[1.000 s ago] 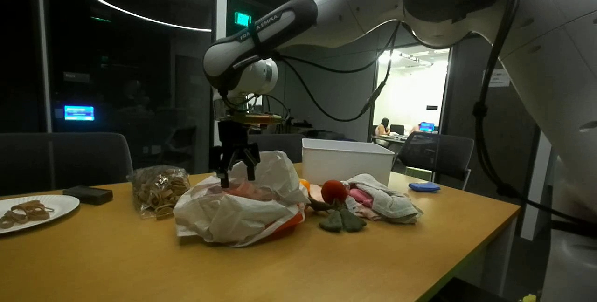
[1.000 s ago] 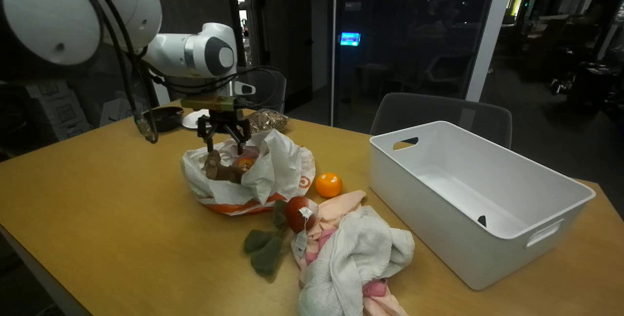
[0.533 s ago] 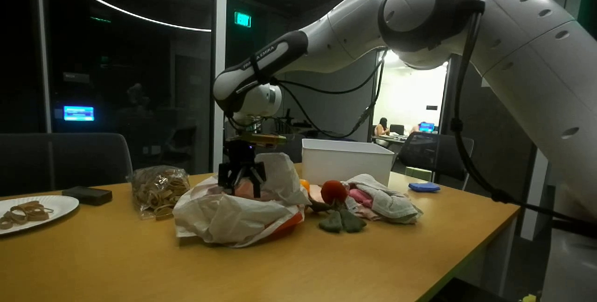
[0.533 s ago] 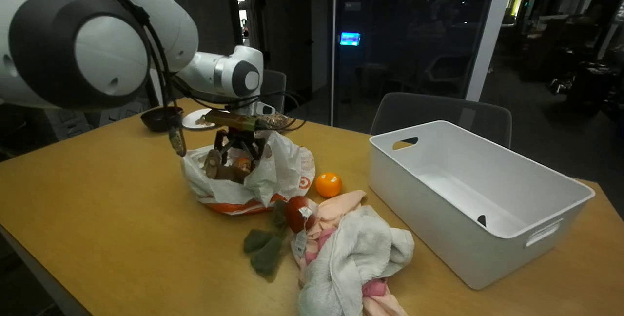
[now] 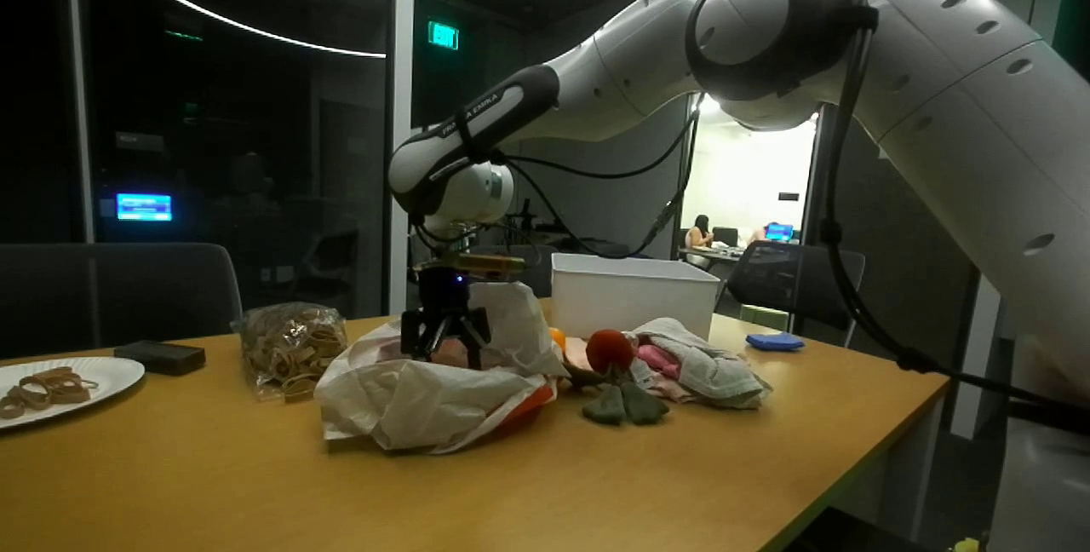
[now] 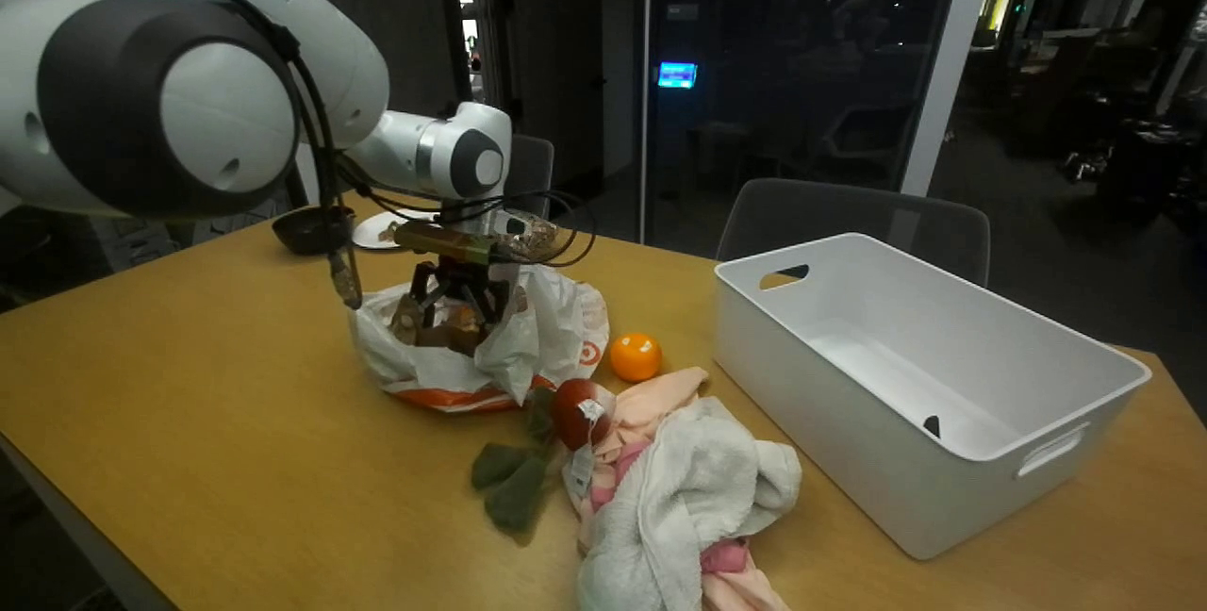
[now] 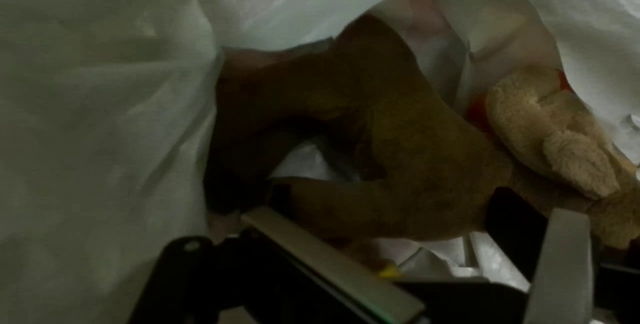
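Gripper (image 5: 446, 359) stands spread close over the brown plush toy (image 7: 430, 164) inside the white plastic bag (image 5: 426, 407); I judge the toy light and soft, best taken by its thick middle.

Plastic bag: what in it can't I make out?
Contents of the bag: in an exterior view, mostly hidden by its near wall.
Brown plush toy: wrist view; the bag covers its left part, the right edge crops it.
Yellow patch: wrist view; too small to identify.
Contact between end effector and toy: wrist view; too dark.
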Motion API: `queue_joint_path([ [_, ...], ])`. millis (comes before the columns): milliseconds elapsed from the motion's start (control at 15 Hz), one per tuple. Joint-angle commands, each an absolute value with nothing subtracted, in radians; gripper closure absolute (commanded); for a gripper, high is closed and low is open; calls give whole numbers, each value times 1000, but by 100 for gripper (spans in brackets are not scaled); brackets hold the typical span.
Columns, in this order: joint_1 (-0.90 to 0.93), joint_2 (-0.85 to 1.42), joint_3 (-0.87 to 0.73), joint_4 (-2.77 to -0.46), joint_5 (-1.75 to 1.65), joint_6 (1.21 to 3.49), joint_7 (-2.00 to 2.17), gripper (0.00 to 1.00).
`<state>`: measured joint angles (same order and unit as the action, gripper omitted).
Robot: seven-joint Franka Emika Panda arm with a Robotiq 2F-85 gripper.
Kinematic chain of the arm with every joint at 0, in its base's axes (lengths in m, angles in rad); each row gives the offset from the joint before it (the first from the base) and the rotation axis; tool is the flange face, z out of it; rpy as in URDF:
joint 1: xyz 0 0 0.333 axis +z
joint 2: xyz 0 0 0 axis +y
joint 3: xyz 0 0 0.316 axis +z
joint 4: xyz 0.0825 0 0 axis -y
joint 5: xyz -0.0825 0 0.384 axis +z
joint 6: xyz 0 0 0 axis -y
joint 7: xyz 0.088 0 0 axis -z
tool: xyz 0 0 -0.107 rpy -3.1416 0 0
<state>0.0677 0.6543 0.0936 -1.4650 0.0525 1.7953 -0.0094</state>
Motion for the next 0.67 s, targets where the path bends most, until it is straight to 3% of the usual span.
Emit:
queue_joint_path([
  [0, 84, 661, 80, -1472, 64, 1736, 47, 8],
  [67, 85, 661, 78, -1478, 62, 1734, 54, 27],
  [600, 99, 633, 67, -1476, 46, 1750, 122, 87],
])
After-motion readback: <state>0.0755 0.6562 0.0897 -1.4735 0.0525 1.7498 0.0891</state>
